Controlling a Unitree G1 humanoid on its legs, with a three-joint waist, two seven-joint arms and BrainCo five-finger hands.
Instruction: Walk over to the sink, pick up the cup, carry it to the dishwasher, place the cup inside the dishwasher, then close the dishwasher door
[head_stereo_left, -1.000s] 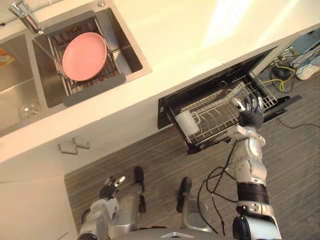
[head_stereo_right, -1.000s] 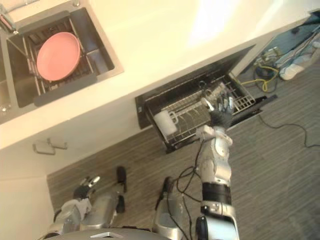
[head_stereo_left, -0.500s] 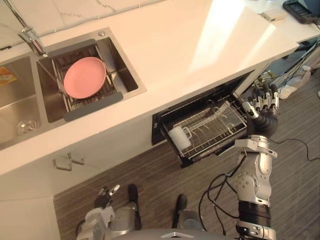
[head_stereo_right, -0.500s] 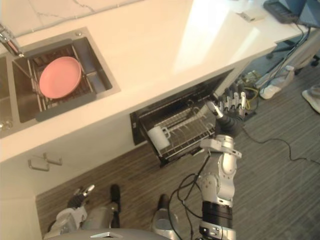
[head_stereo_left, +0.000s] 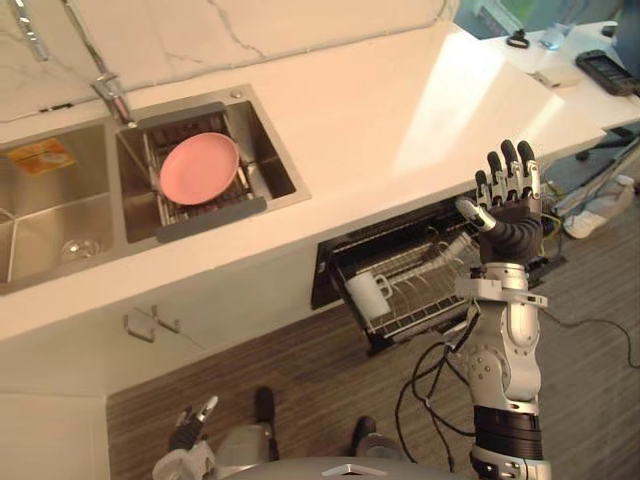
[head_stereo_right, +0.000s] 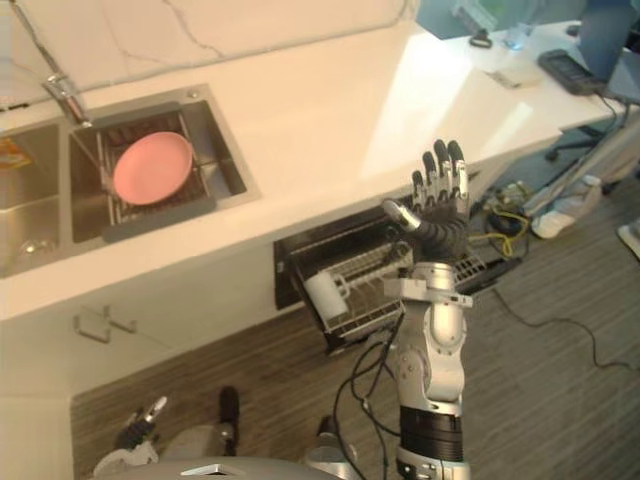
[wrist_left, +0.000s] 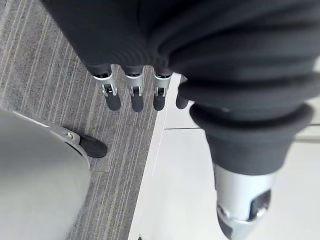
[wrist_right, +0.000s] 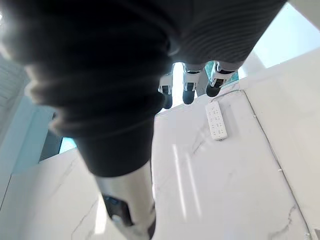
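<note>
A white cup (head_stereo_left: 367, 293) lies on its side in the wire rack (head_stereo_left: 430, 290) of the dishwasher (head_stereo_left: 335, 262), at the rack's left end. The rack is pulled out from the black opening under the counter. My right hand (head_stereo_left: 511, 205) is raised upright in front of the counter edge, above the rack's right end, open with straight fingers and holding nothing. Its fingers (wrist_right: 187, 86) point toward the white marble wall in the right wrist view. My left hand (head_stereo_left: 192, 424) hangs low by the floor, open, and its fingers (wrist_left: 133, 94) are empty.
A pink plate (head_stereo_left: 199, 167) rests on a drying rack in the right sink basin (head_stereo_left: 275, 165), beside the faucet (head_stereo_left: 110, 92). A second basin (head_stereo_left: 55, 225) lies left of it. Cables (head_stereo_left: 590, 215) trail on the floor at right. Small devices (head_stereo_left: 610, 72) sit on the far counter.
My right hand has risen from beside the rack to above the counter edge, fingers still straight. The whole view has tilted up. The cup stays in the rack.
</note>
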